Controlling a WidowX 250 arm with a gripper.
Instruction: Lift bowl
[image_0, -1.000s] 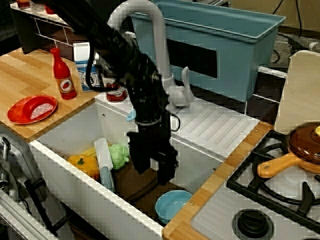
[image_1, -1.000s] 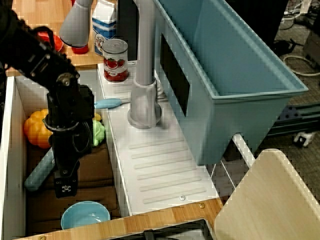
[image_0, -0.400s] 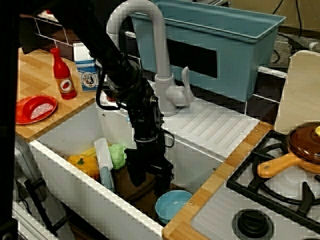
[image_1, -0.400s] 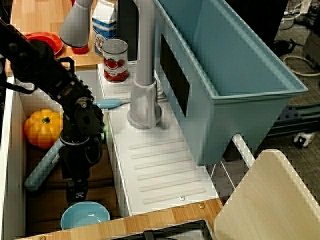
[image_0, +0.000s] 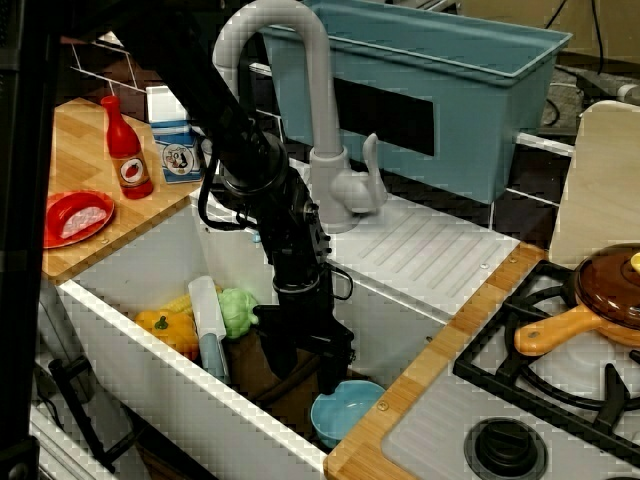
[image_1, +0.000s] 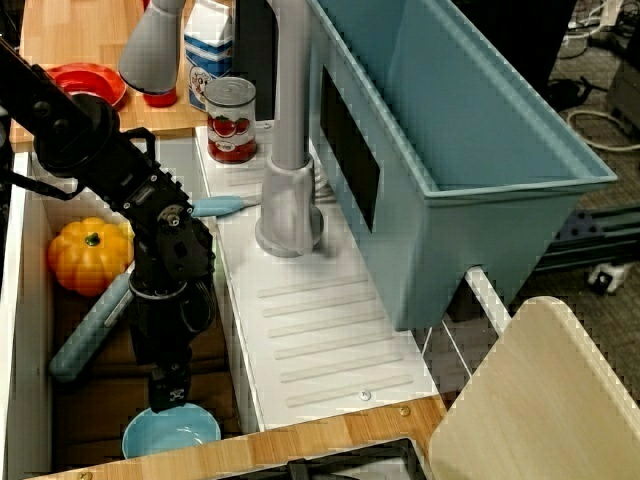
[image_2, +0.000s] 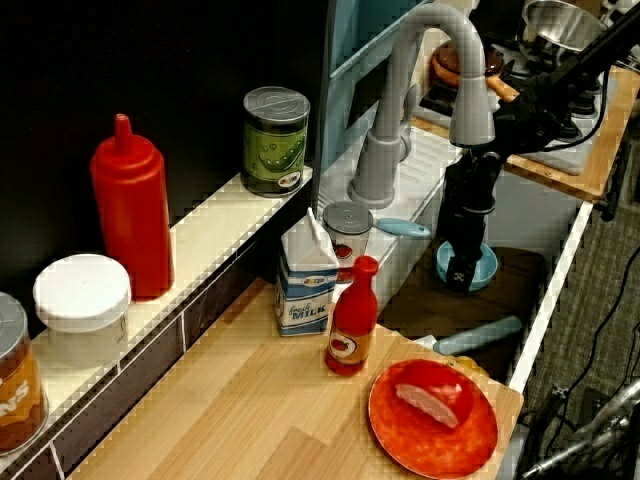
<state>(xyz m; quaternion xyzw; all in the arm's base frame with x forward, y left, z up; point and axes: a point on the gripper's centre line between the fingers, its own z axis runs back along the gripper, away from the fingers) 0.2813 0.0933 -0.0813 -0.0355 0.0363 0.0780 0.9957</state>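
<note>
The light-blue bowl (image_0: 346, 410) is seen on the floor of the sink (image_0: 130, 275), in the corner nearest the stove (image_0: 560, 380). The gripper (image_0: 305, 372) is held just above the bowl's rim, fingers pointing down and spread apart. Contact with the bowl cannot be told. A yellow pepper (image_1: 88, 256) lies further along the sink.

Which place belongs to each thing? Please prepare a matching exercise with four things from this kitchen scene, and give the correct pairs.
Things:
1. bowl
2. red plate
3. tomato can
4. brown pan

Places:
A. on the stove
B. in the sink, under the gripper
C. on the wooden counter
D. on the white ledge behind the sink, near the faucet

Pairs: 1-B, 2-C, 3-D, 4-A
</note>
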